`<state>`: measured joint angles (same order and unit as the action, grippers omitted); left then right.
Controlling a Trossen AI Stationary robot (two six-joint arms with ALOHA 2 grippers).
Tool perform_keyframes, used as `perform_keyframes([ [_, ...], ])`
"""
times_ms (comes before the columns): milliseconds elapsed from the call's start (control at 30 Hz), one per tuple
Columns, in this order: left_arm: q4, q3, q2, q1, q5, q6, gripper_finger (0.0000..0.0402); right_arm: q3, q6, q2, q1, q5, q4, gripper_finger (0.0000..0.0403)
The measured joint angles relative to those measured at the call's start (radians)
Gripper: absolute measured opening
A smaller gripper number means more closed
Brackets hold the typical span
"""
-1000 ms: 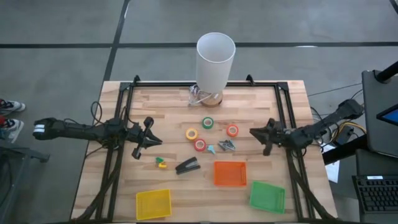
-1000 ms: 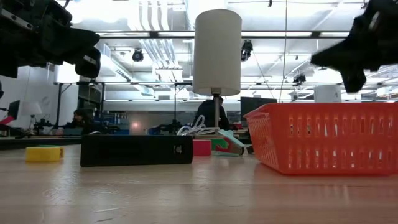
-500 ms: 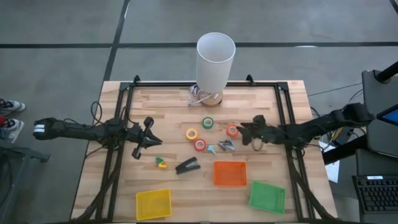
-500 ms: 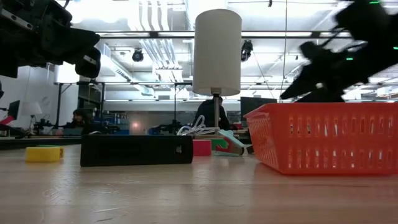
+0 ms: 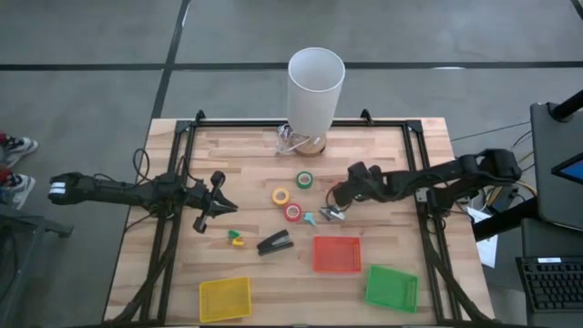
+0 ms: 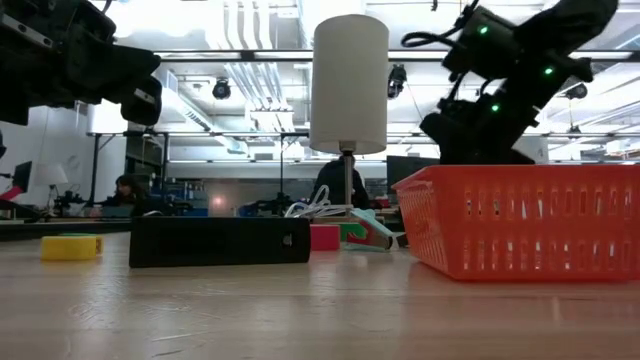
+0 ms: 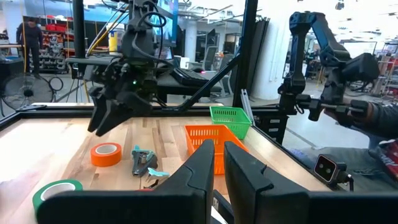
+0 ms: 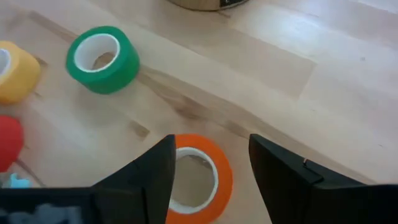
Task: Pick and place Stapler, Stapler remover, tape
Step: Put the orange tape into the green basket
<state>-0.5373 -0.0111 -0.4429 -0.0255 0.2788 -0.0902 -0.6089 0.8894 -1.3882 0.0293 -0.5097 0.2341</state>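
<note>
From the overhead camera I lose the orange tape roll (image 8: 196,177) under my right gripper (image 5: 339,194); the right wrist camera shows it, lying flat on the wooden table (image 5: 246,164) with one dark finger on each side. The fingers are spread wide and I can't make out any contact with the roll. The green tape roll (image 5: 304,179) and yellow tape roll (image 5: 281,196) lie just beyond it, apart from each other, and the red tape roll (image 5: 292,212) sits close below the yellow one, cut off at the wrist picture's edge.

The small grey and teal piece (image 5: 324,215) beside the red roll is too small for me to name with confidence. In the low view the orange basket (image 6: 520,220) blocks the right gripper's fingertips.

The black stapler (image 5: 274,243) lies on the table between the yellow-green clip-like item (image 5: 237,239) and the orange basket, untouched. The green basket (image 5: 392,287) and yellow basket (image 5: 224,299) sit along the near edge.

My left gripper (image 5: 219,200) waits over the left half of the table, its fingers (image 7: 202,177) drawn near together with a narrow gap, holding nothing. The white lampshade (image 5: 315,87) stands at the far edge.
</note>
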Motion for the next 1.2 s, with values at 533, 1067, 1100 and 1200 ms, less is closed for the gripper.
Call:
perform_keyframes([
  [533,0.000,0.000,0.000,0.000,0.000,0.000,0.0039,0.010,0.008,-0.090,0.046,0.116,0.004,0.0161],
  [1067,0.000,0.000,0.000,0.000,0.000,0.000,0.0039,-0.003,-0.037,-0.092,0.046,0.156,0.020,0.0044],
  [1100,0.000,0.000,0.000,0.000,0.000,0.000,0.0039,-0.003,-0.038,-0.075,0.046,0.156,0.036,0.0039],
  [1200,0.001,0.000,0.000,0.000,0.000,0.000,0.0039,-0.003,-0.044,-0.019,0.046,0.157,0.091,0.0037],
])
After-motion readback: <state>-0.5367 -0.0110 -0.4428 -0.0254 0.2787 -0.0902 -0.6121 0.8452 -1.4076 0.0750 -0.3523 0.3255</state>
